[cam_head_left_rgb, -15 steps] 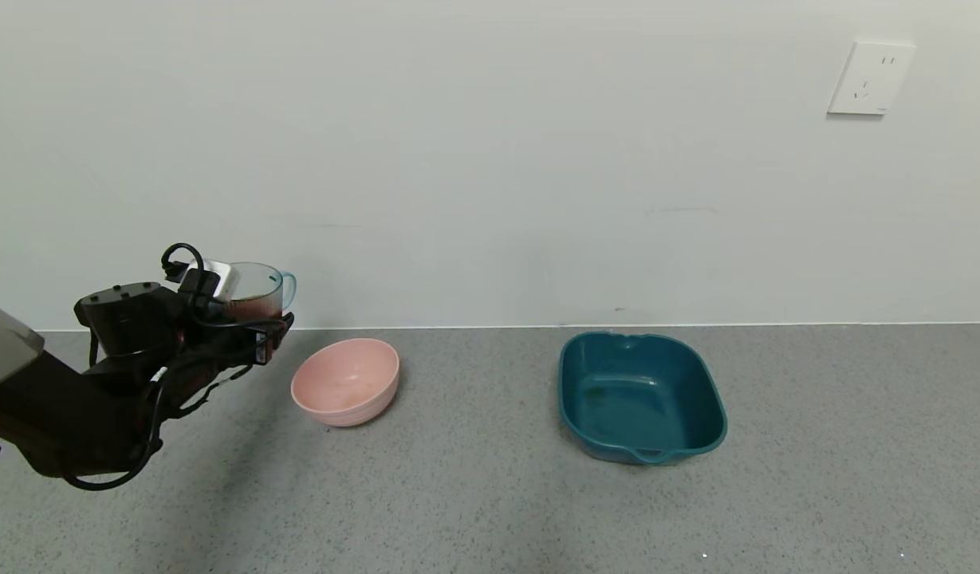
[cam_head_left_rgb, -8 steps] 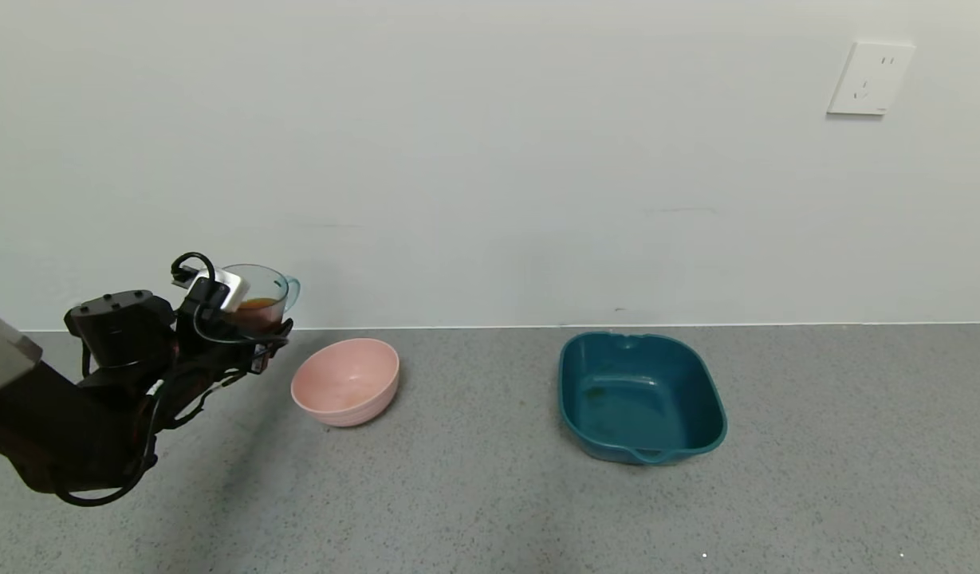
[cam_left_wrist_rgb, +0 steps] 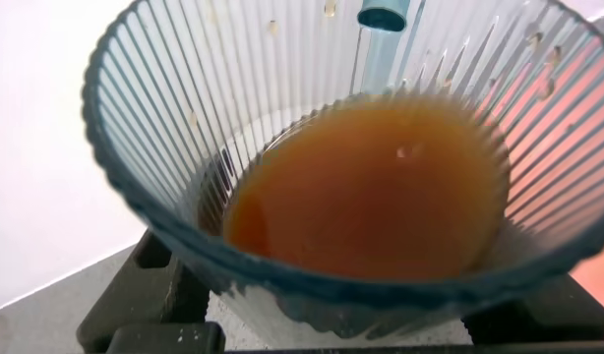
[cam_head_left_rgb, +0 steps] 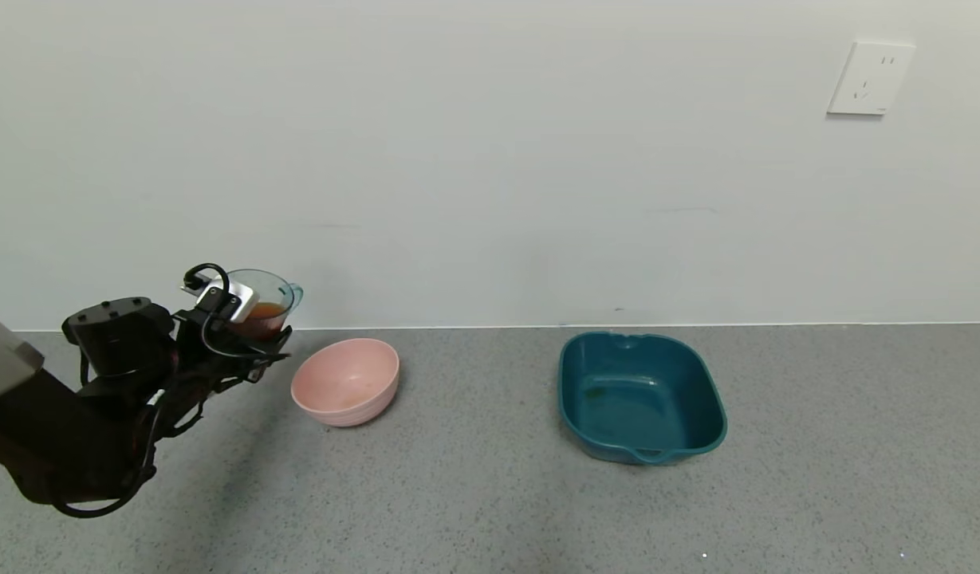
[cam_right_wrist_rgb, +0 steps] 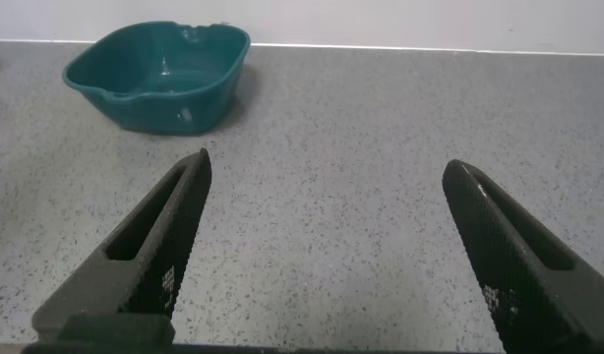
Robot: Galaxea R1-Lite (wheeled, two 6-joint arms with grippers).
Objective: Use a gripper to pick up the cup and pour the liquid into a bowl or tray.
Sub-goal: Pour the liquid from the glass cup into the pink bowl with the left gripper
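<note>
so the left gripper [cam_head_left_rgb: 254,339], clamped on the cup [cam_head_left_rgb: 265,301], has just tipped it a bit more toward the pink bowl [cam_head_left_rgb: 346,381] beside it, liquid [cam_left_wrist_rgb: 366,192] still all inside, so I'd say the pour's about to start.

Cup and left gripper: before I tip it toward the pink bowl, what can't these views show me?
- Left gripper fingers: in the head view the wrist and cables cover them; in the left wrist view the cup fills the frame.
- Cup base: hidden behind the gripper in the head view.
- Bowl: only a pink blur through the cup wall in the left wrist view.
- Right gripper: outside the head view.
</note>
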